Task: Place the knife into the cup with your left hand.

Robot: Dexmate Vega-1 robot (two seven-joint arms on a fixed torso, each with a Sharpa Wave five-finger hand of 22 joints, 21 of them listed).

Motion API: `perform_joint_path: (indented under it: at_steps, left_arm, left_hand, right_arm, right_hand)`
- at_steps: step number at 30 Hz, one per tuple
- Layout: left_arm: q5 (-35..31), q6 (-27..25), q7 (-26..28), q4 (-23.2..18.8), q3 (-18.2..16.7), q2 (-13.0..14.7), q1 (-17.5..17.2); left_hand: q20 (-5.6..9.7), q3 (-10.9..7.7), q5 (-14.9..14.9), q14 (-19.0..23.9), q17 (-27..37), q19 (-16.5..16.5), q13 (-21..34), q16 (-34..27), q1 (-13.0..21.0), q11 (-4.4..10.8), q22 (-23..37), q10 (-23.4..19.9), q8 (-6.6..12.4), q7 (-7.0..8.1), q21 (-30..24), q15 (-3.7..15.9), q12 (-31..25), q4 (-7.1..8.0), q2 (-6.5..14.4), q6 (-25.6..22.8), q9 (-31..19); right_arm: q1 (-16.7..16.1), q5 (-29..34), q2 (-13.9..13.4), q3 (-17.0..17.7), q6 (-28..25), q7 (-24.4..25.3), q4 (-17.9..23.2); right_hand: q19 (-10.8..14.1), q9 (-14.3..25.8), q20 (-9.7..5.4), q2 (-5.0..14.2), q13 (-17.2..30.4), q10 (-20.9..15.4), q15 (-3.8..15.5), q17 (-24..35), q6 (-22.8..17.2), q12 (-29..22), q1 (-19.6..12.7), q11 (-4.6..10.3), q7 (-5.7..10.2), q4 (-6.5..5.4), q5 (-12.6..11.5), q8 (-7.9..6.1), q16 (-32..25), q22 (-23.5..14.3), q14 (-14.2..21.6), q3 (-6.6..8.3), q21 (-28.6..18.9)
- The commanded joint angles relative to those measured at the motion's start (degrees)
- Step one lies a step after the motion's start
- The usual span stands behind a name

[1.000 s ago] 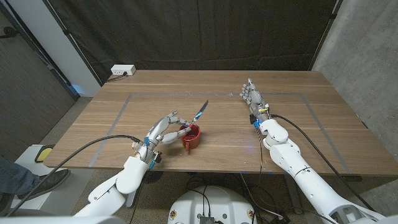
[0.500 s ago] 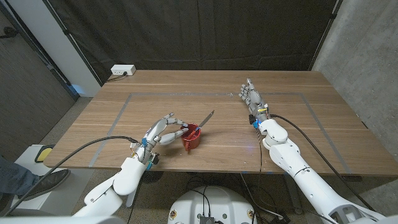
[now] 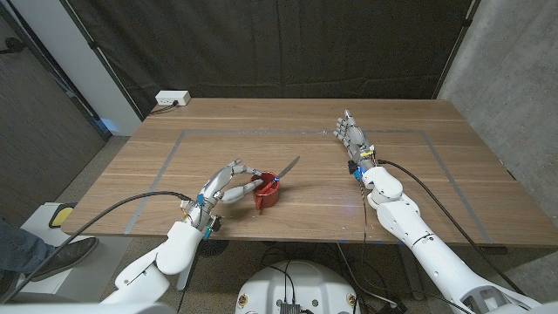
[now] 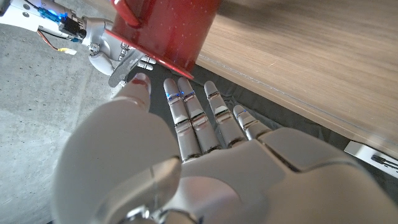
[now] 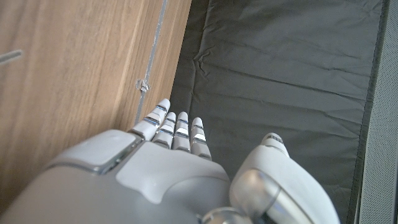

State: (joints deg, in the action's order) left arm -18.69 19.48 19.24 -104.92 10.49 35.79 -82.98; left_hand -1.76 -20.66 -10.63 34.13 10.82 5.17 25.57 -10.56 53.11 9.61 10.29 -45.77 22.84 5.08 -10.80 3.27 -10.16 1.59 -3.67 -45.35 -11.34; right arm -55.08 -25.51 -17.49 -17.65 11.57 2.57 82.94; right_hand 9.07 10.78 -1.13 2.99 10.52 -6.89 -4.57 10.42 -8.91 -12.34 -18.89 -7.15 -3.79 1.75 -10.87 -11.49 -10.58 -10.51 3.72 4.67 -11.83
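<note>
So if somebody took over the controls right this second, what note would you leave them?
Left hand: open, fingers spread beside the red cup, holding nothing.
Right hand: open, waiting at the far right of the table, away from the cup.
Knife: already in the cup, leaning on its rim with the blade sticking out toward the far right.
Done: knife placed and released.
Left: probably just draw the left hand back without knocking the cup.

White glossy arm shells, silver jointed left hand [image 3: 228, 181], right hand [image 3: 353, 136], black cables
</note>
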Motion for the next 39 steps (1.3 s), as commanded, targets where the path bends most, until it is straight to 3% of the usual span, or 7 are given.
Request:
perform_joint_path:
  at_steps: [1, 13, 15, 20, 26, 31, 39]
  left_arm:
    - [0.3, 2.8, -0.1, 0.5, 0.0, -0.3, 1.8]
    - [0.5, 0.0, -1.2, -1.7, -0.5, -1.5, 3.9]
    - [5.3, 0.6, -4.0, -1.5, -0.9, -1.4, 4.6]
    - [14.0, 3.3, -8.9, -0.1, -1.3, -1.7, 6.1]
    - [15.2, -2.1, -10.2, -2.7, -2.6, -1.6, 6.5]
    - [19.2, -3.5, -11.5, -2.1, -2.9, -2.7, 7.9]
    - [23.4, -5.0, -12.0, 0.5, -2.7, -4.4, 11.1]
  left_hand:
    - [-0.17, 0.05, -0.5, -1.2, 0.3, -0.2, 0.0, -0.1, -0.8, -0.20, 0.1, 1.4, -0.60, 0.09, -0.3, 2.65, 0.1, 0.48, 0.2, 1.1, -0.2]
    - [-1.68, 0.43, -0.6, -1.9, 0.4, 0.5, -0.6, -0.4, -2.0, -0.72, 0.1, 3.0, -1.51, -0.54, -0.7, 2.52, -0.2, 1.14, 0.2, 2.9, -0.2]
    - [-1.67, 0.52, -0.6, -2.3, 0.5, 0.7, -0.9, -0.4, -2.5, -0.93, 0.1, 3.4, -1.97, -0.97, -0.8, 2.30, -0.2, 1.50, 0.4, 3.8, -0.2]
    - [-2.03, 1.22, -0.5, -3.3, 0.6, 0.8, -1.8, -0.5, -5.5, -2.74, 0.2, 6.7, -4.17, -2.20, -0.9, 1.64, -0.1, 3.57, 1.6, 8.0, -0.2]
    - [-2.59, 1.95, -0.5, -6.8, 0.4, 0.3, -3.1, 0.0, -7.2, -3.86, 0.3, 12.0, -7.16, -3.07, -0.8, 0.35, 0.0, 4.34, 1.4, 13.4, -0.3]
    - [-3.39, 3.45, -0.4, -11.4, 0.5, -1.3, -4.6, 0.0, -10.8, -6.57, 0.4, 19.1, -10.41, -3.71, -0.6, -1.44, 0.0, 6.09, 1.8, 19.8, -0.5]
    - [-3.74, 4.85, -0.4, -15.6, 0.5, -2.1, -6.3, 0.1, -14.0, -8.80, 0.5, 24.8, -12.04, -4.33, -0.8, -2.72, 0.1, 6.87, 2.0, 25.2, -0.5]
  right_arm:
    - [-0.4, 0.0, 0.0, 0.2, 1.0, -0.1, 0.0]
    - [-1.1, -0.4, -0.1, 0.8, 2.8, -0.4, 0.3]
    - [-1.3, -0.4, -0.2, 1.0, 3.4, -0.7, 0.3]
    - [-1.6, -0.8, -0.2, 1.3, 4.7, -1.3, 0.0]
    - [-1.9, -1.3, -0.2, 1.7, 7.2, -2.7, -0.9]
    - [-2.3, -1.5, -0.7, 2.1, 8.0, -3.4, -0.7]
    - [-2.8, -1.8, -1.4, 2.8, 8.4, -3.7, 0.0]
  right_hand:
    - [0.5, 0.2, -0.03, 0.41, 0.1, -0.6, -0.28, 0.1, -0.4, -0.3, -0.1, -0.06, 0.08, 0.22, 0.2, -0.07, -0.3, -0.1, 0.4, 0.05, -0.1]
    - [0.8, 0.2, -0.30, 0.42, 0.1, -1.7, 0.41, 0.1, -0.9, -0.6, -0.2, 0.48, 0.02, 0.42, 0.2, -0.20, -0.4, -0.1, 0.8, 0.06, -0.1]
    - [0.8, 0.2, -0.34, 0.42, 0.1, -1.8, 0.42, 0.1, -0.9, -0.6, -0.2, 0.47, -0.02, 0.43, 0.2, -0.21, -0.3, -0.1, 0.8, 0.06, -0.1]
    - [0.8, 0.2, -0.35, 0.41, 0.1, -1.8, 0.37, 0.1, -0.9, -0.6, -0.2, 0.37, -0.04, 0.48, 0.2, -0.19, -0.3, -0.1, 0.8, 0.05, -0.1]
    - [0.8, 0.2, -0.35, 0.39, 0.1, -2.0, 0.28, 0.1, -1.0, -0.6, -0.2, 0.32, -0.06, 0.52, 0.2, -0.20, -0.3, -0.1, 0.8, 0.04, -0.1]
    - [0.8, 0.2, -0.34, 0.38, 0.1, -2.1, 0.14, 0.1, -1.1, -0.6, -0.1, 0.23, -0.12, 0.54, 0.2, -0.19, -0.3, -0.1, 0.8, 0.01, -0.1]
    - [0.7, 0.2, -0.34, 0.36, 0.1, -2.1, 0.10, 0.1, -1.1, -0.6, 0.0, 0.35, -0.09, 0.56, 0.2, -0.16, -0.2, -0.1, 0.8, -0.04, 0.0]
